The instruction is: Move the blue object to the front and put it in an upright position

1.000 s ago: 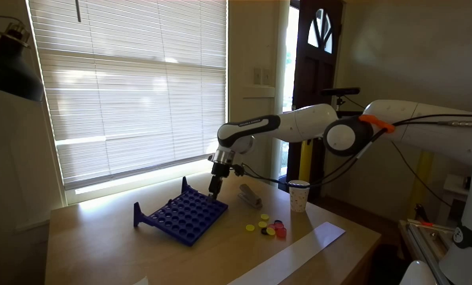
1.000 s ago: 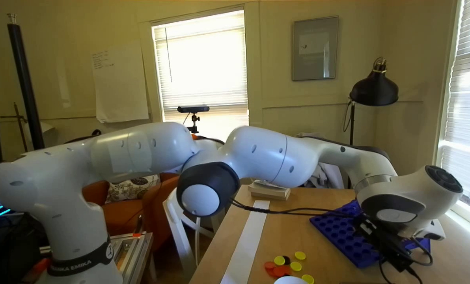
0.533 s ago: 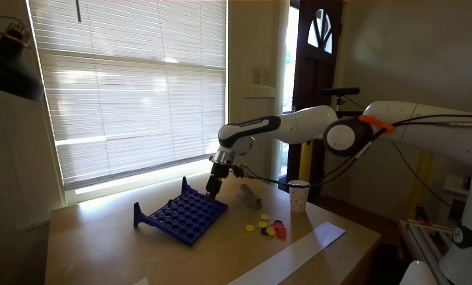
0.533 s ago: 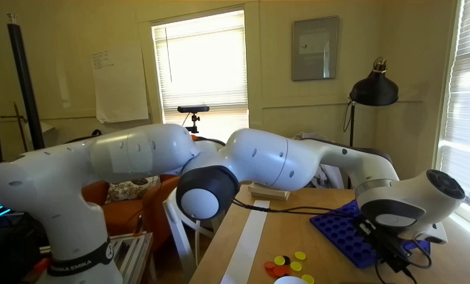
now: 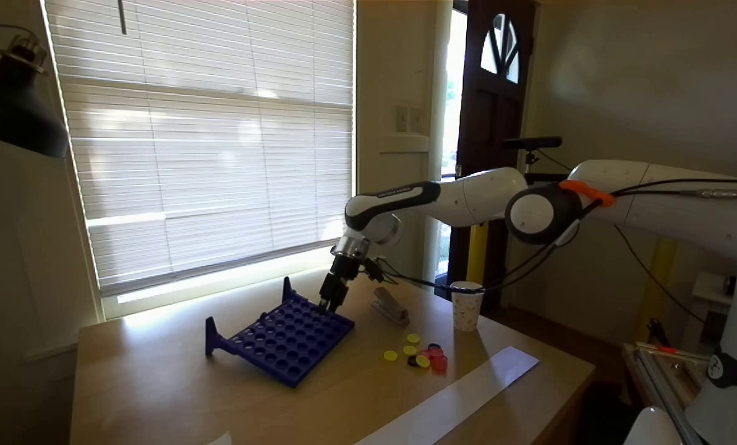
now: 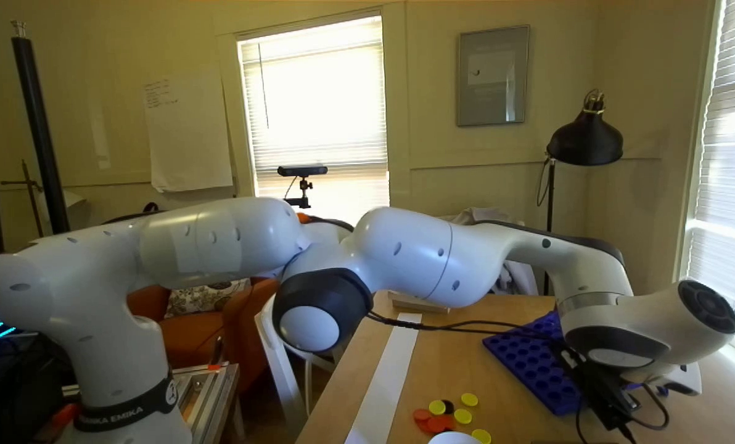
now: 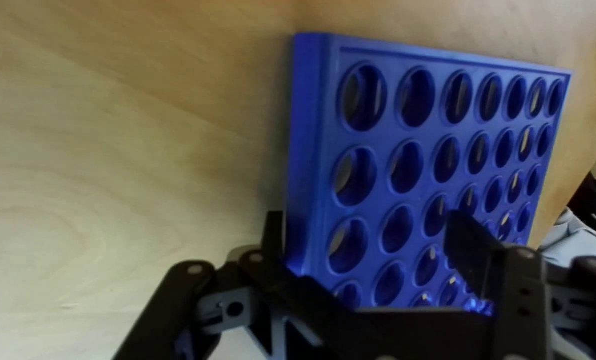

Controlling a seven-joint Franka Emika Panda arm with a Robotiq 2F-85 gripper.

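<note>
The blue object, a flat grid rack with rows of holes, rests tilted on the table in both exterior views [image 5: 291,339] [image 6: 531,370]. Its two end feet stick up at the end away from the arm. It fills much of the wrist view [image 7: 385,134]. My gripper [image 7: 365,220] is open at the rack's near end. In the wrist view one finger [image 7: 274,232] stands just outside the rack's side edge, and the other finger [image 7: 470,245] is over its holed face. In an exterior view the gripper [image 5: 329,307] meets the rack's far right corner; the arm's wrist hides the fingertips in the other.
A grey stapler [image 5: 391,306] lies right of the gripper. A speckled white cup [image 5: 467,312] stands farther right. Yellow, red and black discs [image 5: 423,354] lie in front of them. A white paper strip [image 5: 461,395] runs along the table. Books [image 6: 418,302] lie at an edge.
The gripper has tilted and its fingertips have moved slightly left in an exterior view. The rack has shifted slightly the same way. The arm's elbow has sunk a little.
</note>
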